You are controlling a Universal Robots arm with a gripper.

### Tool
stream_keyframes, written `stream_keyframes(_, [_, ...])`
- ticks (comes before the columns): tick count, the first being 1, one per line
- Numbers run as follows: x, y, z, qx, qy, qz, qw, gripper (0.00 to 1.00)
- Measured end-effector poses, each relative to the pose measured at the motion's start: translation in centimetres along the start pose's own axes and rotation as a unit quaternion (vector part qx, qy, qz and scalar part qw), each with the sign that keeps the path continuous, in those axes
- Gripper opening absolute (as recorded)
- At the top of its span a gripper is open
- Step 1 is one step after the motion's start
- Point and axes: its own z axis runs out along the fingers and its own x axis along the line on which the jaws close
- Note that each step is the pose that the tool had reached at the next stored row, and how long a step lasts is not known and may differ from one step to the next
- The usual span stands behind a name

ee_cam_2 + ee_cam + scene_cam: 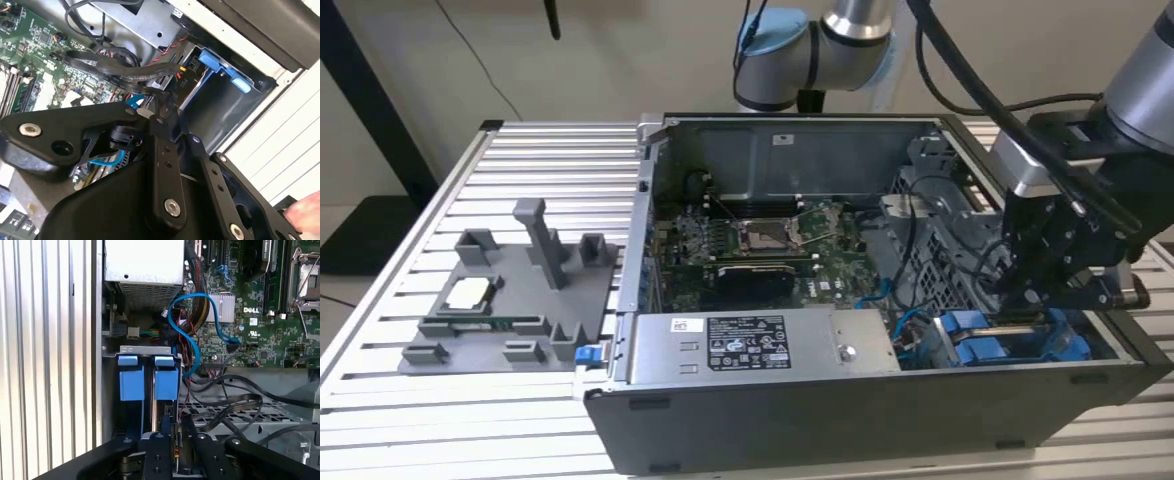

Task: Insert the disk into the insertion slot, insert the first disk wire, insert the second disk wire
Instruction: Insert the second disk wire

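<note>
My gripper (1023, 300) hangs low inside the open computer case, at the exterior view's right, right over the insertion slot (1014, 345). The slot is a grey metal bay (112, 352) with two blue plastic carrier tabs (131, 380) standing side by side in it. The disk's body is mostly hidden behind those tabs. In the first wrist view the gripper (177, 442) is slightly open above a small wire plug (178, 437) with red and yellow leads, just beside the blue tabs. In the second wrist view its fingertips (159, 119) are close to the bay's wall (220, 107). A blue disk wire (192, 335) loops from the motherboard toward the bay.
The silver power-supply box (761, 345) lies along the case's near side, the motherboard (761, 240) behind it. Black cables (235, 400) crowd the space beside the bay. A grey fixture tray (507, 300) sits on the slatted table at the exterior view's left. Something hand-like (302, 215) shows outside the case.
</note>
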Motion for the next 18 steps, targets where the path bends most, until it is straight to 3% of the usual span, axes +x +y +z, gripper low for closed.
stream_keyframes(7, [-0.13,-0.03,-1.30,-0.0022,0.0003,0.000,1.0000,0.24])
stream_keyframes(9, [-0.16,-0.04,-1.52,-0.0027,0.0035,0.000,1.0000,0.24])
stream_keyframes(12, [-0.18,-0.05,-1.77,-0.0034,0.0132,0.000,0.9999,0.24])
stream_keyframes(18, [-0.31,-0.08,-3.09,-0.0060,0.0167,0.001,0.9998,0.24])
